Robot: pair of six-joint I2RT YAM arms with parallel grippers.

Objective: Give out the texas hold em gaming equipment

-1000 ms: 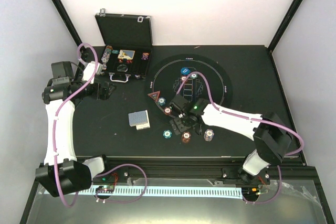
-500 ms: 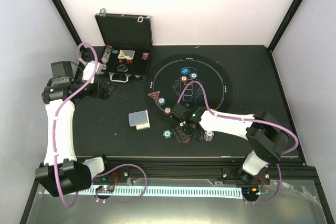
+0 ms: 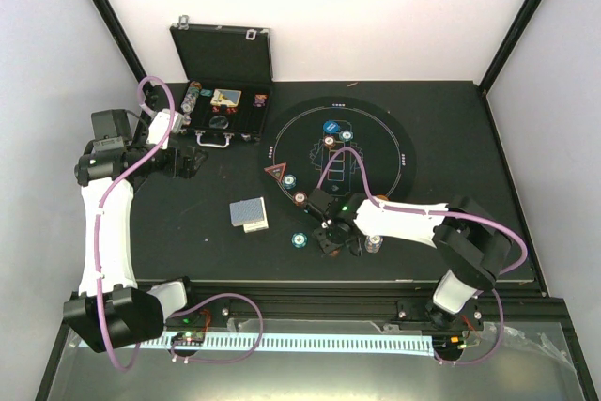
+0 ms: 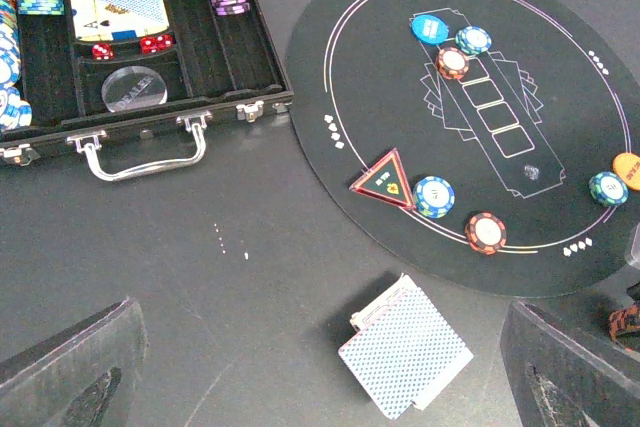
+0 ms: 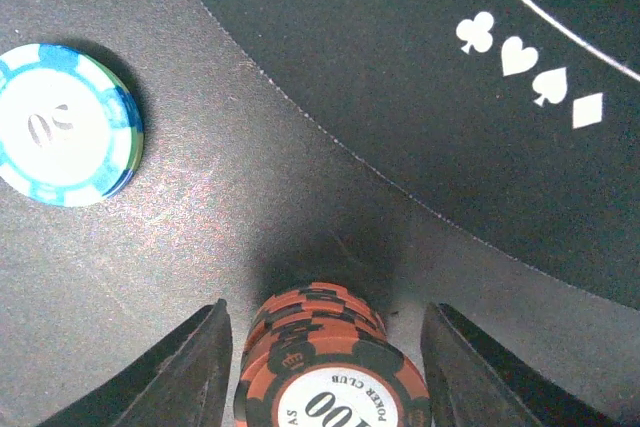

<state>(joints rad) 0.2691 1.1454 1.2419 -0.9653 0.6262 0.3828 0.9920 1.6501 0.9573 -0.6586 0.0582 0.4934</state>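
From above, the right arm folds leftward, its right hand [image 3: 336,239] pointing down at the dark worktop [image 3: 178,232] just off the near rim of the round mat [image 3: 399,138]. A teal chip [image 3: 300,239] lies flat to its left and a white chip stack [image 3: 374,243] stands just to its right. The left arm rises tall and bent, with its left hand [image 3: 192,162] beside the open case [image 3: 221,53]. A pile of blue-backed cards [image 3: 249,214] lies off the mat.

In the left wrist view the left hand is wide and holds nothing, its dark fingers [image 4: 75,367] at the bottom corners. The cards [image 4: 405,357] show a fine lattice back and are slightly skewed. A red triangle marker [image 4: 385,179] sits on the matte mat's near edge, a blue disc [image 4: 429,28] at its far side, and an orange disc [image 4: 628,169] at the right.

In the right wrist view a red-brown chip stack [image 5: 325,367] stands upright on the speckled worktop, just off the mat. Its edges are ridged and black-striped, and its white centre is printed "POKER CLUB". The right hand is narrowed to about the stack's width, with a finger [image 5: 195,372] close on each side. I cannot tell whether they press on it.
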